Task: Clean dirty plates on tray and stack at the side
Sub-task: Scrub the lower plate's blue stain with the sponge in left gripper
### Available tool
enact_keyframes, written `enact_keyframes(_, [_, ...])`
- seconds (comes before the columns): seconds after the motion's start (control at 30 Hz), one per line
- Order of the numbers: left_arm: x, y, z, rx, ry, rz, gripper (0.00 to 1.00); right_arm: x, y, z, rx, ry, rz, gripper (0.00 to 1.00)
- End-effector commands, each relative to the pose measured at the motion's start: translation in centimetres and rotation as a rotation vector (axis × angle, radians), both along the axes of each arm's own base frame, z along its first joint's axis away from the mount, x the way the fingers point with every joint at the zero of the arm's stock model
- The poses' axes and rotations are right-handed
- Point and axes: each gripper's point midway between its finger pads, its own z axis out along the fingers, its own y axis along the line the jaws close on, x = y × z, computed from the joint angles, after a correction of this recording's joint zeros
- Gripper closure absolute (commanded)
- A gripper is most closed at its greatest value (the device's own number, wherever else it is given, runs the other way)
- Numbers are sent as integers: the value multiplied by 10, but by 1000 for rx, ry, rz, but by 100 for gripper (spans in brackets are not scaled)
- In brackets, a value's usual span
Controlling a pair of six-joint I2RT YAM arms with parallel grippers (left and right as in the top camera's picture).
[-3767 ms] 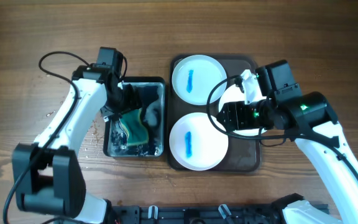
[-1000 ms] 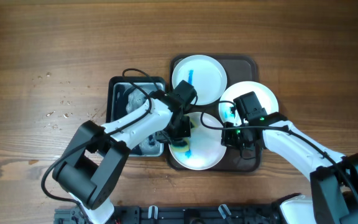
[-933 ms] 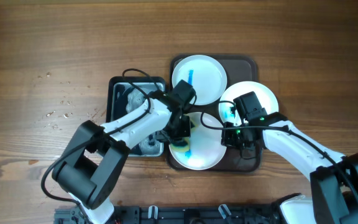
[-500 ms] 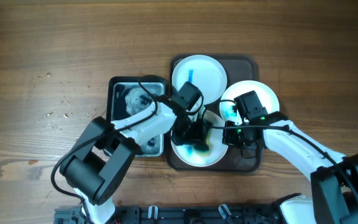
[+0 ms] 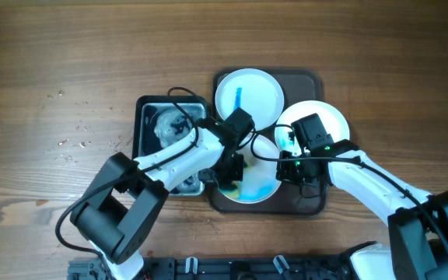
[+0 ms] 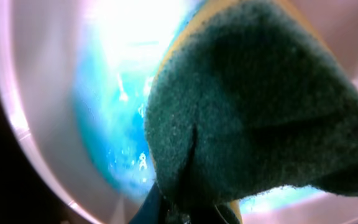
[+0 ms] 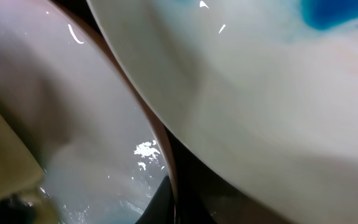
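A dark brown tray (image 5: 310, 78) holds three white plates. On the front plate (image 5: 260, 187), smeared blue and wet, my left gripper (image 5: 229, 169) is shut on a green-and-yellow sponge (image 5: 229, 183) pressed to the plate's left part. The sponge (image 6: 253, 106) fills the left wrist view over the blue smear (image 6: 114, 124). My right gripper (image 5: 285, 169) is shut on that plate's right rim (image 7: 166, 163), one finger on each side. The back plate (image 5: 247, 97) carries a blue streak. The right plate (image 5: 317, 120) lies partly under my right arm, with a blue blot (image 7: 328, 11).
A black basin (image 5: 141, 124) of water stands just left of the tray, with my left arm reaching over it. Water drops (image 5: 72, 144) speckle the wooden table to the left.
The sponge has swept back from the middle of the front plate to its left side, spreading the blue across the plate. My right gripper has kept its hold on the rim.
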Motion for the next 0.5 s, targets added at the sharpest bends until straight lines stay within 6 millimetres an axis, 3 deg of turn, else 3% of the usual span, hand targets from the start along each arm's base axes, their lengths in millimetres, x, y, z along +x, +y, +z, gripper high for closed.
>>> enact_keyframes(0.0, [41, 89, -25, 365, -173, 120, 96, -7, -31, -21, -158, 32, -51, 96])
enact_keyframes(0.07, [44, 73, -29, 265, -155, 92, 96, -7, -31, -21, -158, 32, -51, 96])
enact_keyframes(0.17, [37, 30, -31, 29, -85, 17, 96, -7, -31, -21, -157, 31, -52, 96])
enact_keyframes(0.33, [26, -48, -7, -406, 31, -8, 96, -7, -31, -21, -158, 31, -51, 96])
enact_keyframes(0.47, [21, -68, 0, -469, 49, 12, 96, -7, -31, -21, -157, 32, -54, 96])
